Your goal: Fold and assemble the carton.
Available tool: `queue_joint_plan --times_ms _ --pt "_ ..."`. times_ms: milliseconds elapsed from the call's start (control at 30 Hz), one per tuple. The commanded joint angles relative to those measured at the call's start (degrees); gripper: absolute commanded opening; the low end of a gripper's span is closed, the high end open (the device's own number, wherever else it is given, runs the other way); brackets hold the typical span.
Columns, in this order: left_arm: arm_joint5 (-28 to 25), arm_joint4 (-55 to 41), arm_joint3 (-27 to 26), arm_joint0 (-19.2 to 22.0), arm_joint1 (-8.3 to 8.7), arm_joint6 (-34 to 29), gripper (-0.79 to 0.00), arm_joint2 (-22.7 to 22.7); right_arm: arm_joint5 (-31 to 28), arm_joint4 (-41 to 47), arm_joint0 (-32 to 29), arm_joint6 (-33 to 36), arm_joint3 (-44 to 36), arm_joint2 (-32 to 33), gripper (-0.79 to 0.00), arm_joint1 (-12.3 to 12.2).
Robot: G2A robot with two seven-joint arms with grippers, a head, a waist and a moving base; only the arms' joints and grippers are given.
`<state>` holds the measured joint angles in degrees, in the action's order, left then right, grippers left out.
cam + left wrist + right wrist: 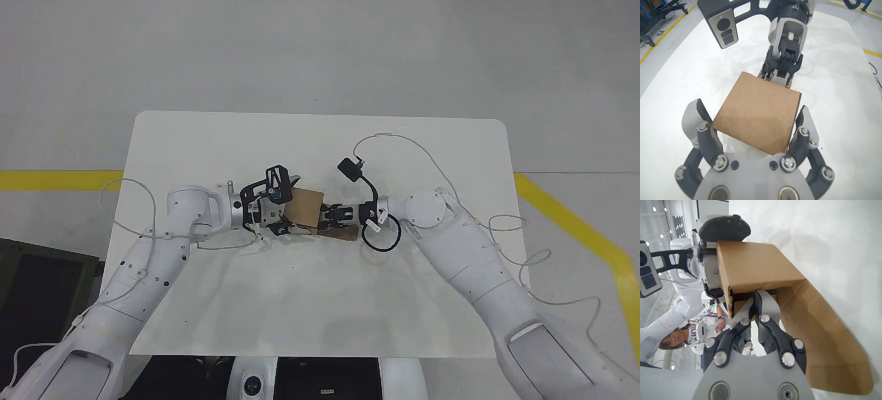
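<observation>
Fingers (696,113) of the left gripper (751,106) are spread wide and stand open around a brown carton (757,117), one dark pad beside each side edge at the near end. The carton's flat top panel runs straight out from between these fingers toward the right gripper (778,80), which meets the far end head-on. The right gripper's own fingers (768,306) are pressed close together, their tips poked into the carton's open end just beneath the edge of a panel; whether any cardboard is pinched between them cannot be told. Beside these tips a long flap (819,332) hangs open, folded outward from the carton's body. At the carton's other end, one rough black pad (725,228) of the left gripper is at its corner. From above, the carton sits directly between the two grippers, over the middle of a white table (420,300); whether it rests on the table cannot be told.
</observation>
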<state>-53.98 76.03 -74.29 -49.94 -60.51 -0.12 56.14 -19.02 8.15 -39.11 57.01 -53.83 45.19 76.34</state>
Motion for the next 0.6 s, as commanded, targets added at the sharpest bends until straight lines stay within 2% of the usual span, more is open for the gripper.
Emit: queue_joint_plan --times_ms 0,567 --pt "0.0 0.0 0.0 0.0 -0.01 0.0 0.0 0.0 -0.6 0.6 0.5 0.0 1.1 -0.4 -0.785 0.4" --pt "-0.2 0.3 0.1 -0.2 -0.01 0.0 0.0 0.3 -3.7 2.4 2.6 0.2 6.0 -1.9 -0.785 2.5"
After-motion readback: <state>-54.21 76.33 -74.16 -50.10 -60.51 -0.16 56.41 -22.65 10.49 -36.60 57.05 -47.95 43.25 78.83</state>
